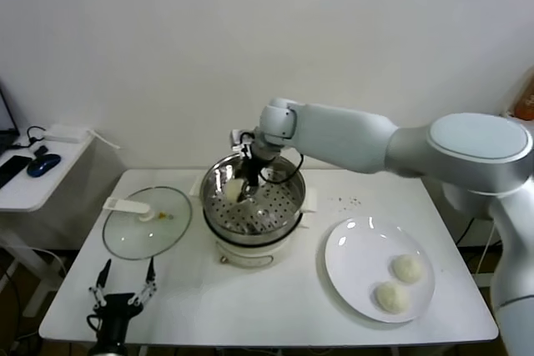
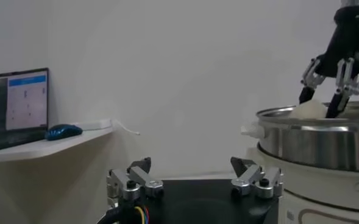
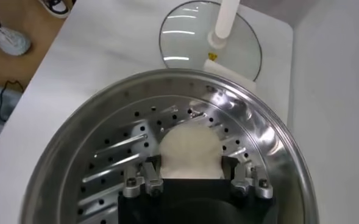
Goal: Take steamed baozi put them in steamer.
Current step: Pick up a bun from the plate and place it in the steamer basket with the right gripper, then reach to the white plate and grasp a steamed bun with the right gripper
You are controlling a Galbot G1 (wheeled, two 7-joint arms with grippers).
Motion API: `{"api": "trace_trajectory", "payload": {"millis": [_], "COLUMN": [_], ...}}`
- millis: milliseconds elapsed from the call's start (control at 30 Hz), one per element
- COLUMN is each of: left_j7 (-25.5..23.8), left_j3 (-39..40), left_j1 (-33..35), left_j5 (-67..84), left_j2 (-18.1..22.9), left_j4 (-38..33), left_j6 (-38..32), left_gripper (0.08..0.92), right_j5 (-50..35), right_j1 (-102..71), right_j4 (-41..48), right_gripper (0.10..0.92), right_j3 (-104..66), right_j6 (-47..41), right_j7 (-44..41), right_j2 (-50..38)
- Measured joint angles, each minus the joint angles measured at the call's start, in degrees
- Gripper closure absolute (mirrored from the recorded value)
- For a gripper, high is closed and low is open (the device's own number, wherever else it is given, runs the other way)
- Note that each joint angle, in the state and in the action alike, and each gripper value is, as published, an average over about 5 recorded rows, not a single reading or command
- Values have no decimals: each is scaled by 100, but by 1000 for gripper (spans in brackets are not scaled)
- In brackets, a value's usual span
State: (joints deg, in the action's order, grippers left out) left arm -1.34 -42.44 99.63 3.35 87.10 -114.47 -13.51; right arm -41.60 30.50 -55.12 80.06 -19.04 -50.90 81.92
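The steel steamer stands on its white pot base at the table's middle. My right gripper reaches down into its left side, shut on one off-white baozi. The right wrist view has that baozi squeezed between the jaws of the right gripper, just above the perforated floor of the steamer. Two more baozi lie on the white plate to the right. My left gripper is parked open at the table's front left edge, holding nothing.
The glass lid with its white handle lies flat left of the steamer. A side shelf with a blue mouse stands at far left. Bare tabletop lies between the steamer and the front edge.
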Motion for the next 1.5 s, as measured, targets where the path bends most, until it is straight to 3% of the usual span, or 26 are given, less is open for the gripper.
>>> {"api": "trace_trajectory", "payload": {"millis": [667, 767, 1000, 1500], "left_j7": [2, 1, 1, 2], "left_j3": [14, 15, 17, 21], "left_j1": [-19, -21, -19, -2], "left_j5": [-5, -6, -7, -4], "left_j2": [12, 14, 16, 26], "left_j4": [24, 24, 35, -8], "left_j6": [-2, -3, -7, -7], "left_gripper": [177, 177, 177, 177], "right_j5": [243, 272, 291, 123], "right_j1": [-369, -381, -374, 4], "right_j4": [343, 366, 389, -125], "right_gripper": [386, 360, 214, 203], "right_j3": [-164, -172, -212, -112], "right_j6": [22, 25, 35, 63], "right_j7": [9, 5, -23, -186], "right_j2": [268, 279, 266, -158]}}
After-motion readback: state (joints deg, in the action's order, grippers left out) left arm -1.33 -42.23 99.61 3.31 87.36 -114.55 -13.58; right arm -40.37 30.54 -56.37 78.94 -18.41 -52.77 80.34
